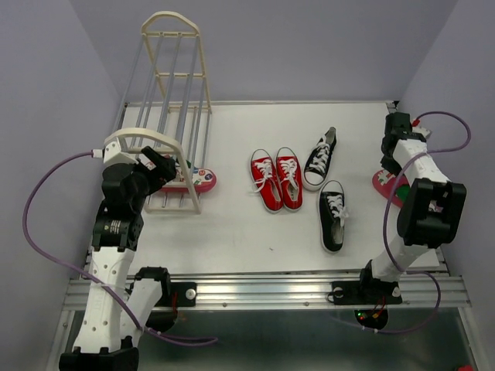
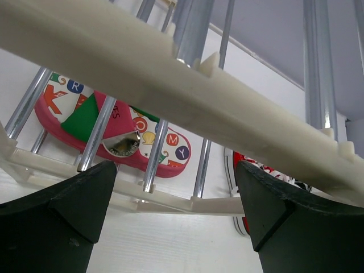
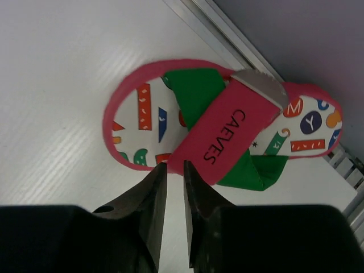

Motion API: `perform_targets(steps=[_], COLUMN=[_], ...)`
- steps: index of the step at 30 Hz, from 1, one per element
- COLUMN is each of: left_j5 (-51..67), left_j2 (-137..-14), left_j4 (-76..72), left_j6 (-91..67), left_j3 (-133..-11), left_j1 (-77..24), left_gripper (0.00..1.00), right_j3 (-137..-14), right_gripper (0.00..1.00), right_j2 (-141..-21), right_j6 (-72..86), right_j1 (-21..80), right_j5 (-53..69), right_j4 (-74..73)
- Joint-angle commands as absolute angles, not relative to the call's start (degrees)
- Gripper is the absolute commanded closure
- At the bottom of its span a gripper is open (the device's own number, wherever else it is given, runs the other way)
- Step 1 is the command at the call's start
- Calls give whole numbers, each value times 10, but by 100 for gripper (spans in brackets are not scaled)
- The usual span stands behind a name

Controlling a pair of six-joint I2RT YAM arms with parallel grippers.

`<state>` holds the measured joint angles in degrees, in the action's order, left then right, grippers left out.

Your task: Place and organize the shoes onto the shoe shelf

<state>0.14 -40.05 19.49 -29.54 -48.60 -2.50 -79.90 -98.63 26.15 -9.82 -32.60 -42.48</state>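
One flip-flop (image 1: 199, 180) sits low in the shoe shelf (image 1: 172, 93) at the left edge, and my left gripper (image 2: 175, 170) is open there. My right gripper (image 3: 175, 170), nearly closed and empty, is over the second flip-flop (image 3: 222, 133) at the right edge. The red sneakers (image 1: 276, 178) and black sneakers (image 1: 332, 215) are unshelved.

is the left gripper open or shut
Open: on the left gripper, the fingers stand wide apart, with the shoe shelf rails showing between them.

The flip-flop (image 3: 227, 131) is showing a pink rim, green straps, a pink black-lettered band and a white footbed scattered with multicoloured shapes. The red sneakers (image 1: 267, 182) are wearing white laces, the black sneakers (image 1: 332, 215) white laces and soles. The cream shoe shelf (image 1: 143, 132) is carrying grey rails.
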Motion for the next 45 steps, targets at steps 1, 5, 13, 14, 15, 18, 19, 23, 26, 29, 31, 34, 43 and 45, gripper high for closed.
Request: perform_targets(steps=[1, 5, 13, 14, 15, 18, 19, 23, 26, 29, 31, 34, 43, 45], left_j5=[37, 34, 31, 30, 28, 21, 21, 25, 24, 25, 23, 18, -17, -18], left_j2=[-420, -428, -420, -418, -415, -405, -404, -400, -398, -398, -395, -389, -376, -374], left_j4=[171, 163, 162, 161, 163, 167, 167, 171, 171, 167, 166, 164, 158, 153], left_j6=[-275, -275, -276, -277, -277, -278, -278, -277, -279, -282, -283, -287, -301, -301], left_j3=[-512, -511, -508, -507, -506, -505, -505, -504, -501, -499, -496, -485, -475, -475], left_j1=[-24, -24, -24, -24, -24, -23, -24, -24, -23, -24, -24, -23, -23, -24], left_gripper=[1, 1, 1, 1, 1, 1, 1, 1, 1, 1, 1, 1, 1, 1], right_j3=[-744, -724, -693, -689, -678, -661, -658, -643, -643, -629, -624, -626, -593, -603], right_gripper=[73, 35, 0, 0, 0, 0, 0, 0, 0, 4, 18, 62, 91, 86], right_j2=[-933, -931, -892, -889, -886, -896, -901, -923, -938, -940, -939, -933, -875, -891], right_j6=[281, 290, 280, 281, 285, 298, 302, 299, 288, 284, 289, 307, 462, 469], right_j1=[-102, -102, -102, -102, -102, -144, -159, -209, -215, -215, -215, -215, -193, -172], right_j5=[-367, -373, -358, -366, -375, -341, -324, -269, -208, -111, -41, 33, 9, 3], right_j4=[-388, -373, -338, -335, -331, -305, -302, -272, -247, -191, -150, -116, 28, 38])
